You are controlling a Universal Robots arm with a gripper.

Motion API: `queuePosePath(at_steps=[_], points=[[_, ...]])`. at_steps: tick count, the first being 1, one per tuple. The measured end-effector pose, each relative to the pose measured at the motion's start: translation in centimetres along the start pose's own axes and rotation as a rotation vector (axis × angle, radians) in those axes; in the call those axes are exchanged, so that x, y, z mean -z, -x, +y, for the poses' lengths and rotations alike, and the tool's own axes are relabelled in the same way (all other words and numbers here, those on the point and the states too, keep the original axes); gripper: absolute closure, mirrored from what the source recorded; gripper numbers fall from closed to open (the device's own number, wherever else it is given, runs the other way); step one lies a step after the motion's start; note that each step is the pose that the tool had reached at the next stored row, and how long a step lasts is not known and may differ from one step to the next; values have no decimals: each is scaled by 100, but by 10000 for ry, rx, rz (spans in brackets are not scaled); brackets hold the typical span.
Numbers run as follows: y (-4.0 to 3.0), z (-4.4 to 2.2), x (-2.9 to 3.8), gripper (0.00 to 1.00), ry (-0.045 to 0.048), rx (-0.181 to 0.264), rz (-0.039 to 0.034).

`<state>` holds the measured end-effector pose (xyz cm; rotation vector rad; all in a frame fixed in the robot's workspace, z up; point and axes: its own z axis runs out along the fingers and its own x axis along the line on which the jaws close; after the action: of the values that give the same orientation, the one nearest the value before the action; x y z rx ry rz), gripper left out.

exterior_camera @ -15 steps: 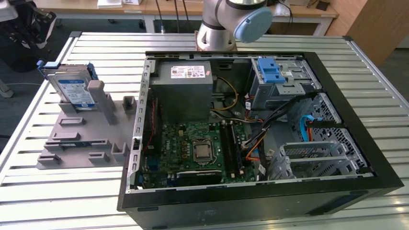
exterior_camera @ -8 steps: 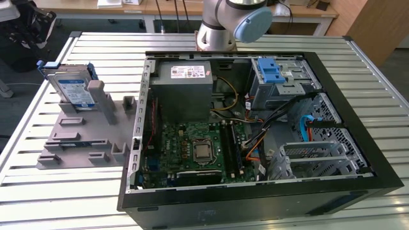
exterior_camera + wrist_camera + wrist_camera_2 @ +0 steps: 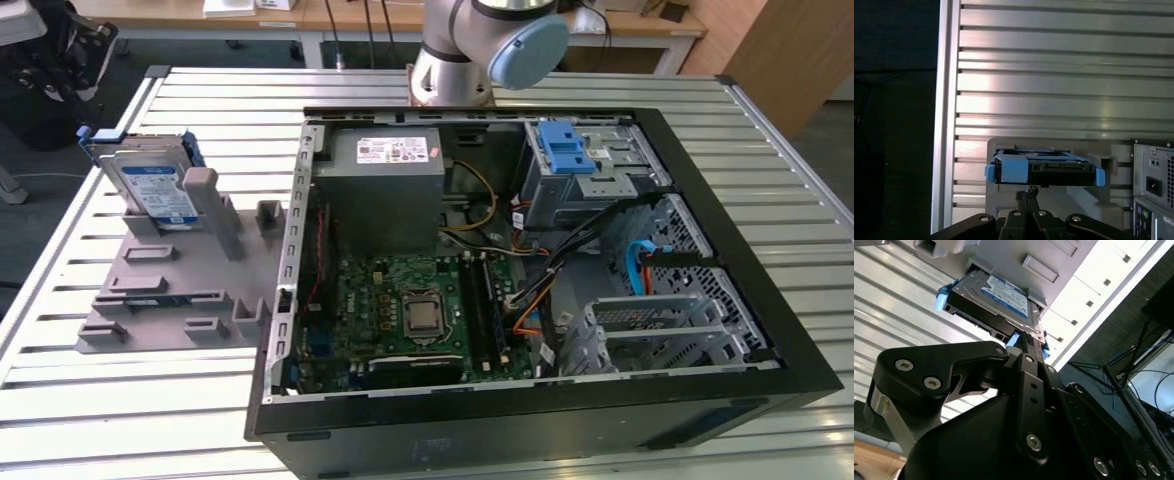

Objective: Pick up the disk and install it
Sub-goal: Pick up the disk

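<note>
One disk [image 3: 154, 185] stands on edge in one grey holder [image 3: 160, 275] on the slatted metal table [image 3: 134, 400]. It is at the exterior view's left of one open computer case [image 3: 534, 430] and apart from it. Inside the case lie one grey power supply [image 3: 384, 165], one motherboard [image 3: 414, 310] and one blue bracket [image 3: 567, 152] at the drive cage. One robot arm [image 3: 481, 45] stands at the case's far side. In the first wrist view the gripper [image 3: 1029, 192] sits just beside the disk's blue-framed edge. Its two fingers are pressed together with nothing between them; whether they touch the disk cannot be told.
</note>
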<state>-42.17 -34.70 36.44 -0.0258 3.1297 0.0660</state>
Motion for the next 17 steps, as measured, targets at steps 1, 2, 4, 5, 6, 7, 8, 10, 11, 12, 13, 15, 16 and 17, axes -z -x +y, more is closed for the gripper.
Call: queuePosePath(at_steps=[1,2,4,5,6,7,8,10,11,12,13,15,16,17], points=[[0,0,0,89,0,46,2],[0,0,0,89,1,93,4],[0,0,0,89,2,187,7],[0,0,0,89,2,236,10],[0,0,0,89,3,288,12],[0,0,0,89,4,350,14],[0,0,0,89,5,410,17],[0,0,0,89,6,532,23],[0,0,0,89,7,591,25],[0,0,0,89,7,649,28],[0,0,0,89,8,708,29],[0,0,0,89,10,846,36],[0,0,0,89,11,928,39],[0,0,0,89,12,1020,42]])
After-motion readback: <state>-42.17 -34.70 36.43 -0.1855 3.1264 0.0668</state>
